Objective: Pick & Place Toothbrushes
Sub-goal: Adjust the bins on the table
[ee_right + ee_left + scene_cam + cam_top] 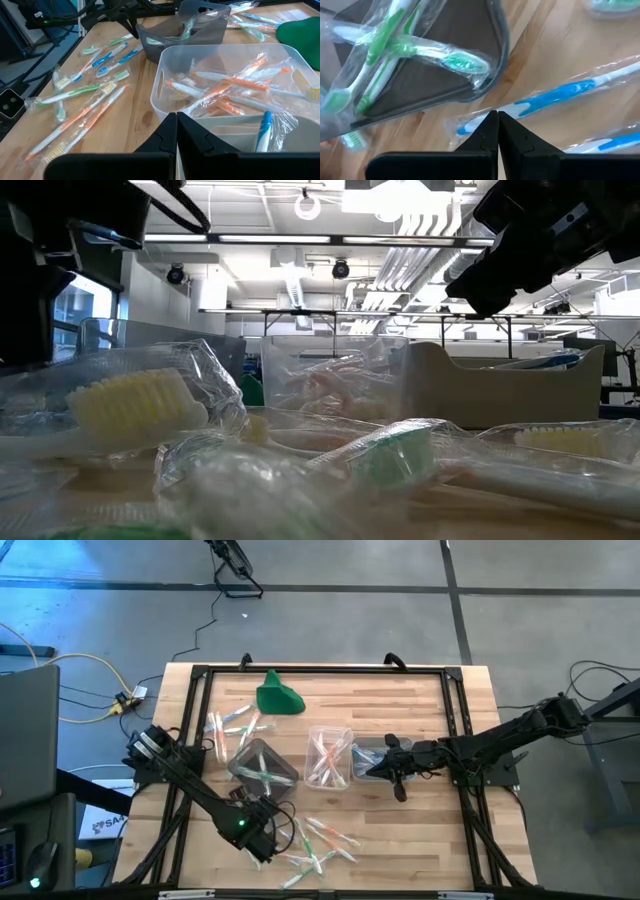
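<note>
we note the left gripper (262,838) pinched closed, empty, low over a blue toothbrush (555,97) beside the grey tub (264,766). right gripper (396,780) closed, empty, over the right tub (240,131). loose toothbrushes (322,843) lie near-centre.

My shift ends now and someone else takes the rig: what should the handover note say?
Left gripper: shut, empty, low over a blue toothbrush beside the grey tub.
Right gripper: shut, empty, at the tub with several blue brushes.
Done: green brushes in the grey tub, orange ones in the middle tub.
Left: loose toothbrushes on the table, front and back left.
</note>
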Controlling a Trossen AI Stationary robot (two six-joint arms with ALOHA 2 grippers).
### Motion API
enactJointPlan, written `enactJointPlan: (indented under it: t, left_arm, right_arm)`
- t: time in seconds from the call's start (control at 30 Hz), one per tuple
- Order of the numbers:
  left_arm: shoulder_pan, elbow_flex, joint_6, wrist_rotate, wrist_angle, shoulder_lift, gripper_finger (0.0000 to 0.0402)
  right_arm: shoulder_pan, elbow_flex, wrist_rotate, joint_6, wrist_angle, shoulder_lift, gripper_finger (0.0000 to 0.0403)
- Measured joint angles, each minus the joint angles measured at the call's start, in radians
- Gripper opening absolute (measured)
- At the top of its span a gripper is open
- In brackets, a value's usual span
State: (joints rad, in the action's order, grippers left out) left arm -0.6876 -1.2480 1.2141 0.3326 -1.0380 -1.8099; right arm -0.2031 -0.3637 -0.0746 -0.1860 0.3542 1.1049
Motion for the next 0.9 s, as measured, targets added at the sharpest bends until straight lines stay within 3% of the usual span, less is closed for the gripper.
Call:
enactJointPlan:
  t: [0.57,0.9]
  left_arm:
    - [0.010,0.000,-0.029,0.182,0.050,-0.009,0.0000]
    - [0.090,0.046,-0.116,0.260,0.162,-0.009,0.0000]
  right_arm:
    - [0.000,0.000,0.000,0.007,0.001,0.000,0.0002]
    - [0.000,0.000,0.000,0.007,0.007,0.000,0.0002]
